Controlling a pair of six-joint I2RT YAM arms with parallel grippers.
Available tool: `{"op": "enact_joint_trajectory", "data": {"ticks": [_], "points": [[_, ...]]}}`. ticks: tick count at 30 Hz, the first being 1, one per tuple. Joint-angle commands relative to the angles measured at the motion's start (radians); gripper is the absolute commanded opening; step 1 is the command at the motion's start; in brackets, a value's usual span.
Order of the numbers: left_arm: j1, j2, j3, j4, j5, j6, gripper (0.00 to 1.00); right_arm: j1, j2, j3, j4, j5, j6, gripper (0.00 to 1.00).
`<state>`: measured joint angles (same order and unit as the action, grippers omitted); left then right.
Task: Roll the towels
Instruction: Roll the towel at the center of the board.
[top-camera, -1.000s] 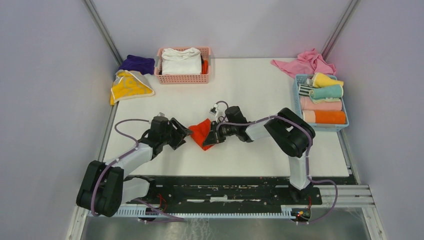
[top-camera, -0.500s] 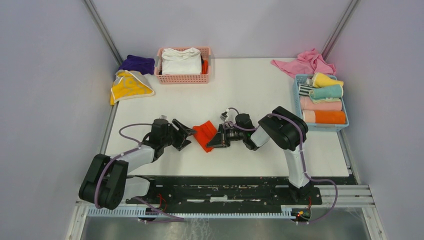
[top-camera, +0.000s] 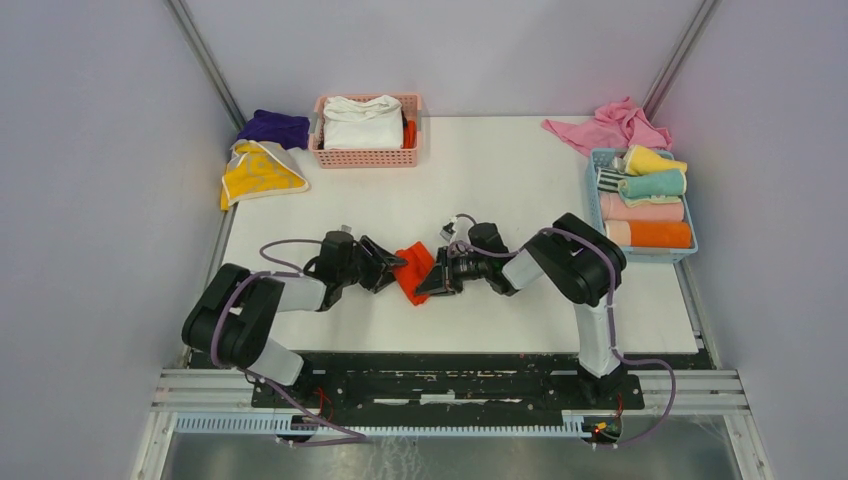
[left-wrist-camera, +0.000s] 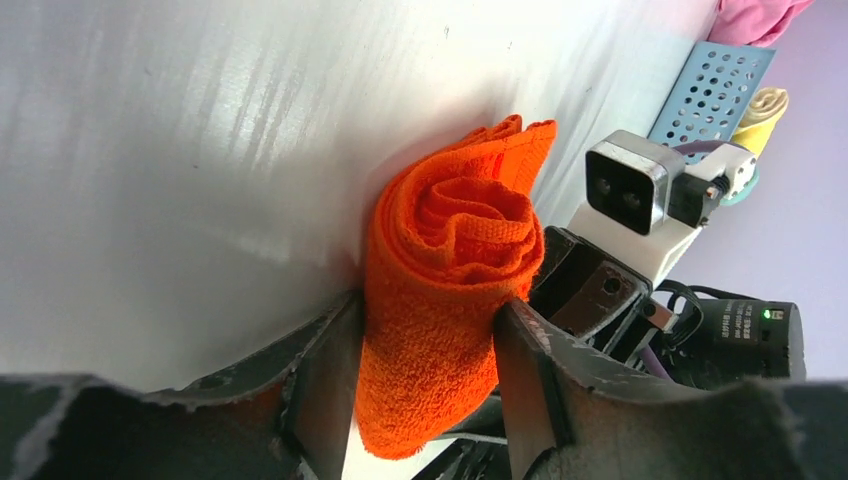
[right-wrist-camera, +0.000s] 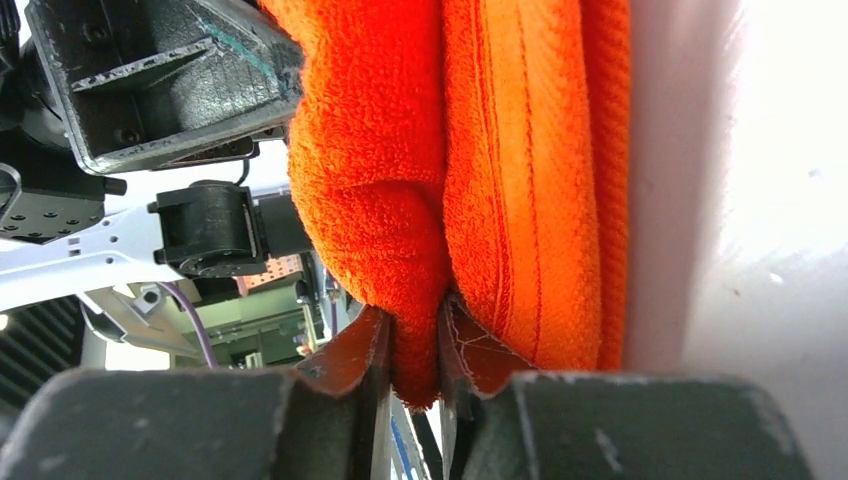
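Orange-red terry towel (top-camera: 413, 270) lies on the white surface (top-camera: 500, 180) between left hand (top-camera: 393, 267) and right hand (top-camera: 428, 284), well apart from a pink basket (top-camera: 366, 157) and a blue basket (top-camera: 652, 255) holding rolled towels (top-camera: 655, 185). Left wrist: the left hand straddles the roll, fingers (left-wrist-camera: 330, 370) pressing both sides. Right wrist: the right hand, nearly closed, pinches a fold.

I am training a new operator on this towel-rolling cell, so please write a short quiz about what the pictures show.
1. True or false: the left gripper and the right gripper both grip the orange towel.
2. Which basket holds rolled towels? A: pink basket. B: blue basket.
3. What colour is the crumpled towel behind the blue basket?
Key: 1 true; 2 B; 3 pink.
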<state>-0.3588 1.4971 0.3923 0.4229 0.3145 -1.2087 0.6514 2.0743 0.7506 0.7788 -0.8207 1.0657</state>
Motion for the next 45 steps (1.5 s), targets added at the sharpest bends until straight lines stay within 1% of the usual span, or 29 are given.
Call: {"op": "enact_joint_trajectory", "data": {"ticks": [1,4,6,10,15,17,18,20,24,30,35,39,42,43,45], "points": [[-0.029,0.070,-0.009,-0.003,-0.065,-0.035,0.56,0.001,-0.027,-0.014,-0.333,0.112,-0.170,0.25],[-0.041,0.088,-0.011,-0.016,-0.081,-0.039,0.51,0.002,-0.109,0.002,-0.462,0.149,-0.255,0.37],[-0.053,0.087,-0.003,-0.066,-0.111,-0.038,0.48,0.001,-0.174,0.013,-0.562,0.190,-0.315,0.43],[-0.067,0.076,-0.006,-0.116,-0.161,-0.060,0.45,0.010,-0.320,0.044,-0.763,0.308,-0.444,0.55],[-0.069,0.044,-0.018,-0.169,-0.202,-0.091,0.44,0.061,-0.497,0.113,-0.988,0.532,-0.607,0.62],[-0.071,0.030,-0.018,-0.187,-0.214,-0.093,0.44,0.116,-0.567,0.132,-1.015,0.636,-0.668,0.64],[-0.073,0.025,-0.017,-0.191,-0.216,-0.097,0.44,0.150,-0.590,0.139,-1.016,0.715,-0.696,0.65],[-0.075,0.019,-0.017,-0.200,-0.219,-0.105,0.45,0.223,-0.615,0.164,-1.008,0.818,-0.755,0.66],[-0.077,0.000,-0.015,-0.227,-0.225,-0.112,0.45,0.349,-0.580,0.221,-0.964,0.965,-0.865,0.68],[-0.079,-0.035,-0.017,-0.254,-0.233,-0.119,0.46,0.477,-0.420,0.299,-0.899,1.119,-0.998,0.68],[-0.081,-0.052,-0.018,-0.267,-0.239,-0.117,0.46,0.507,-0.279,0.339,-0.886,1.191,-1.048,0.69],[-0.081,-0.049,-0.014,-0.274,-0.236,-0.109,0.47,0.507,-0.180,0.356,-0.904,1.206,-1.060,0.67],[-0.081,-0.041,-0.009,-0.274,-0.231,-0.105,0.49,0.504,-0.140,0.363,-0.924,1.191,-1.064,0.63],[-0.081,-0.039,-0.007,-0.273,-0.227,-0.102,0.51,0.501,-0.128,0.368,-0.936,1.177,-1.063,0.59],[-0.079,-0.040,0.001,-0.274,-0.219,-0.090,0.54,0.493,-0.114,0.375,-0.959,1.139,-1.058,0.48]]}}
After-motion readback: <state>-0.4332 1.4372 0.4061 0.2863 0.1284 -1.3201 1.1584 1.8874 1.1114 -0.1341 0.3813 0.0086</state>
